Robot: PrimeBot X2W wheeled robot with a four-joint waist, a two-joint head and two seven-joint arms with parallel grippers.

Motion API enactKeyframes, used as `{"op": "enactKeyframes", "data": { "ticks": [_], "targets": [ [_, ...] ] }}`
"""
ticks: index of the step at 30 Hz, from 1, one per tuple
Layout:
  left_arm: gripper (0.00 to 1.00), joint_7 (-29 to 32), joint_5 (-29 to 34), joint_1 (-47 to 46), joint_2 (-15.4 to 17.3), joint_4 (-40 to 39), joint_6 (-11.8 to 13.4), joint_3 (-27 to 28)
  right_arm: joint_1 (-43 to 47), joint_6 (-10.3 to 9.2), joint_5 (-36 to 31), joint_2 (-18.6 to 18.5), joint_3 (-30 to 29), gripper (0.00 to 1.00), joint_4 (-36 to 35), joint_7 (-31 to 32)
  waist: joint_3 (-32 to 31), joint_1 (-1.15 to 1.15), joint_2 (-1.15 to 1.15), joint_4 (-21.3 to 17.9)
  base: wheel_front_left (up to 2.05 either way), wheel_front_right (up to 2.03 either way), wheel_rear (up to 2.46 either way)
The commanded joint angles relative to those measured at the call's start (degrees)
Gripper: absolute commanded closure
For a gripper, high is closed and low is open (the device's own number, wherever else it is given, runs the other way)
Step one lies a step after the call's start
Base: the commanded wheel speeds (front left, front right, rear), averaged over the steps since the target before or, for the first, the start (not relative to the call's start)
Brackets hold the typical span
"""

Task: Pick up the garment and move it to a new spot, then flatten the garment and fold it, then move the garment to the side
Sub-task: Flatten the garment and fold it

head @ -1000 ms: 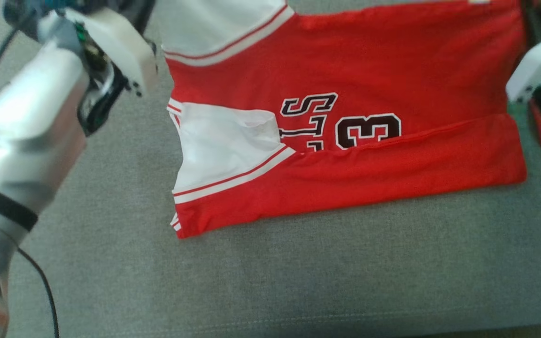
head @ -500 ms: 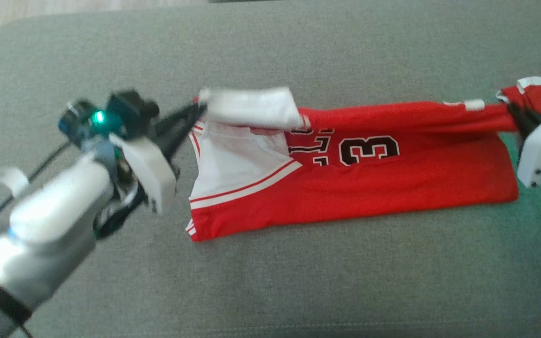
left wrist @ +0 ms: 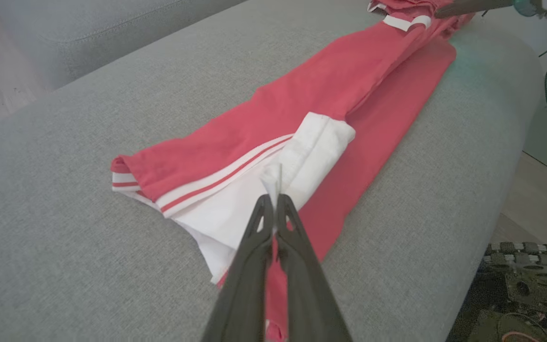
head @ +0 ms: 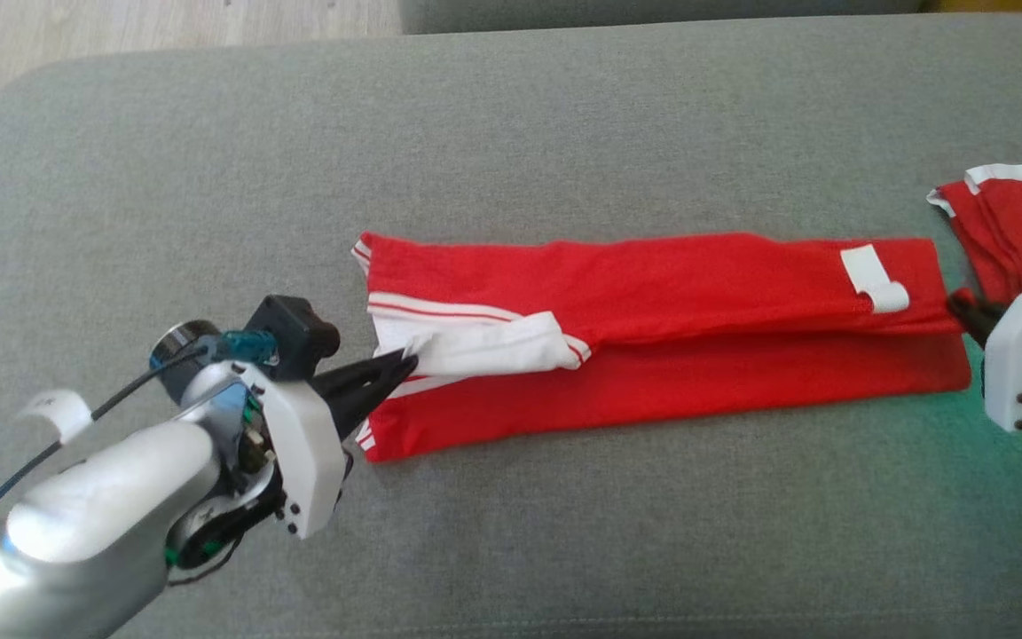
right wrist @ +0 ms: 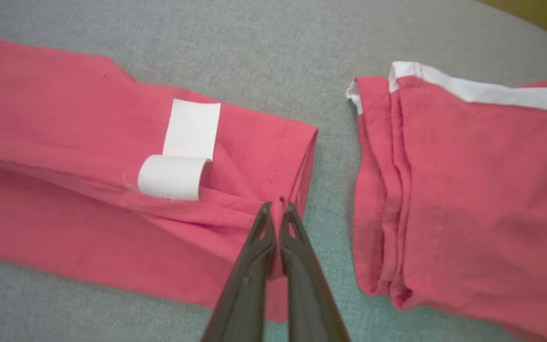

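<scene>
Garment [head: 653, 355] lies folded, left hand [head: 409, 362] and right hand [right wrist: 278, 205] each clenched on 1 end.

Setting: a home, most likely a living room.
- Work surface is a wide grey upholstered cushion [head: 564, 115]: woven fabric, rounded corners, a stitched seam [head: 564, 619] along its near edge.
- A second grey upholstered piece [left wrist: 88, 28] sits just beyond the far edge.
- Pale wood-look floor [head: 165, 22] shows past the far left corner.
- What looks like a dark tracked robot base stands on the floor beside the cushion.
- Laundry: a red garment [head: 697, 275] laid out on the cushion, and another folded red piece [head: 1008, 213] at its right edge.
</scene>
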Motion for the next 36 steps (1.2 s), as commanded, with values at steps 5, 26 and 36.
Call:
{"op": "enactKeyframes", "data": {
  "ticks": [5,26,36],
  "targets": [
    [1.00,2.5,-1.6,-1.3,3.5,-3.1,-0.3,2.0,1.6,-0.05,1.6,-3.3,0.8,1.00,-2.4,2.6,-0.5,0.00,0.00,-0.5,0.00,0.00,0.00],
    [0.00,-8.1,-2.2,3.0,0.1,1.7,8.9,7.2,4.6,-0.05,8.2,-3.1,-7.3,0.00,-7.2,7.9,-4.1,0.00,0.00,-3.0,0.00,0.00,0.00],
    [0.00,-15.4,-1.4,10.7,-6.7,-0.4,18.2,26.7,7.3,-0.05,3.1,7.1,-20.5,0.00,-9.5,-11.3,-5.4,0.00,0.00,-3.1,0.00,0.00,0.00]
  ]
}}
